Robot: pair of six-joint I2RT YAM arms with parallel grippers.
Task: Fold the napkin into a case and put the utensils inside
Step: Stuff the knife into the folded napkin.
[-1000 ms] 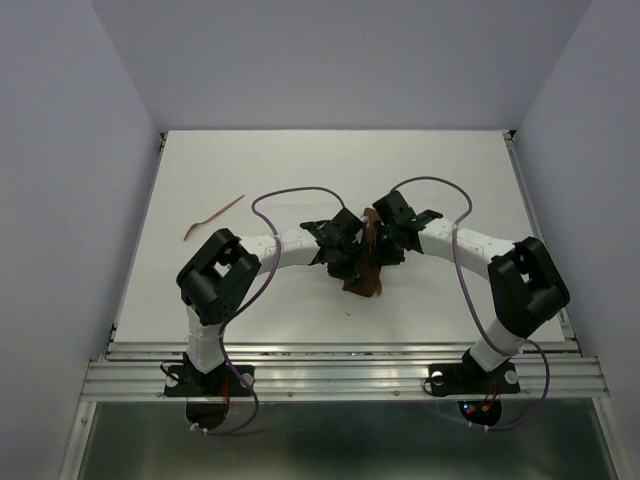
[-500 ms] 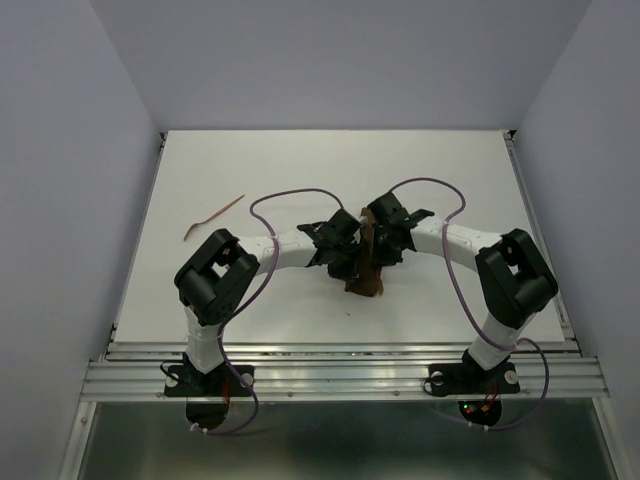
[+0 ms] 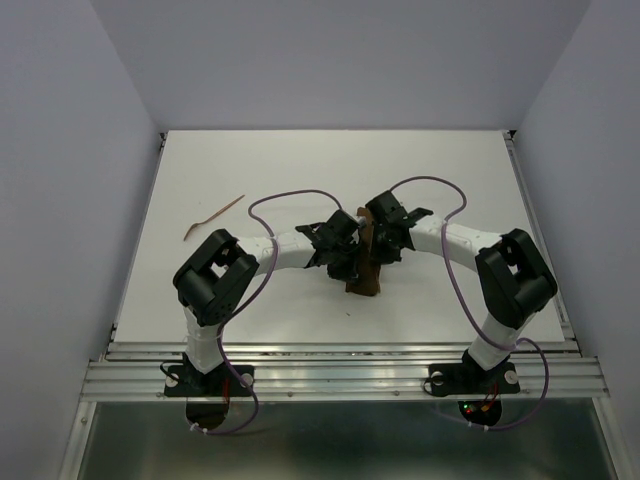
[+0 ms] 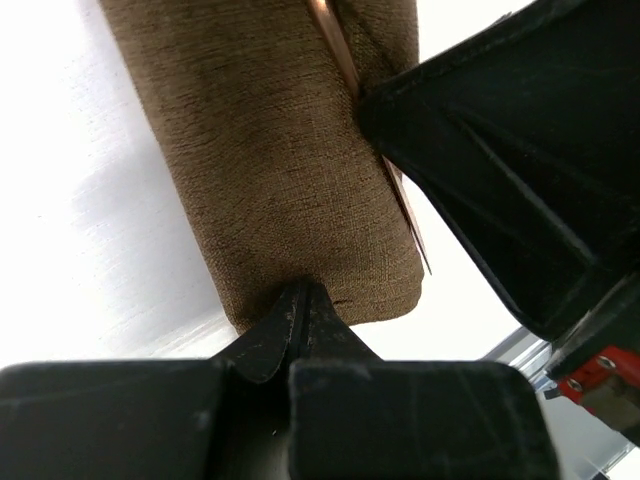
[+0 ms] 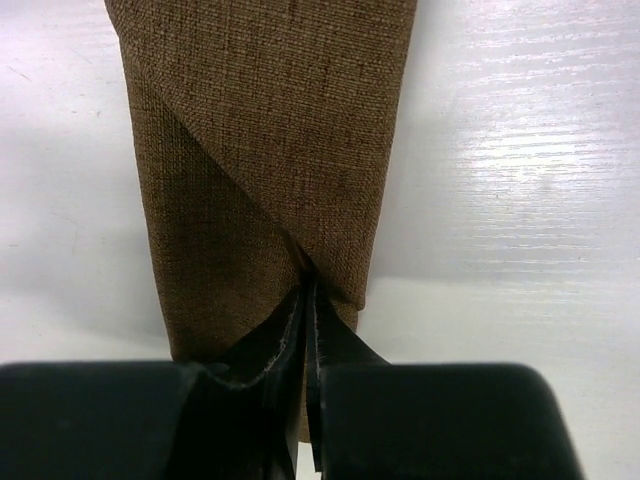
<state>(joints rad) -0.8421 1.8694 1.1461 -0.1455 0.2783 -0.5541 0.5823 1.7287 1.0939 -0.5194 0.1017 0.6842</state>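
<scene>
Left claw [image 4: 297, 305]: closed, pinching case [image 4: 270, 170] end.
Right claw [image 5: 306, 300]: seemingly clamping shut on a case fold.
Utensil [image 3: 212, 215]: lying well apart, leftward.

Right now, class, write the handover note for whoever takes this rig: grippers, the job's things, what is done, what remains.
Left gripper: shut on the end of the dark brown fabric case.
Right gripper: shut on its diagonal fold.
One thin reddish-brown stick utensil lies along the case's edge; the other utensil lies far left on the white table.
Done: case folded.
To do: insert the other utensil.
</scene>
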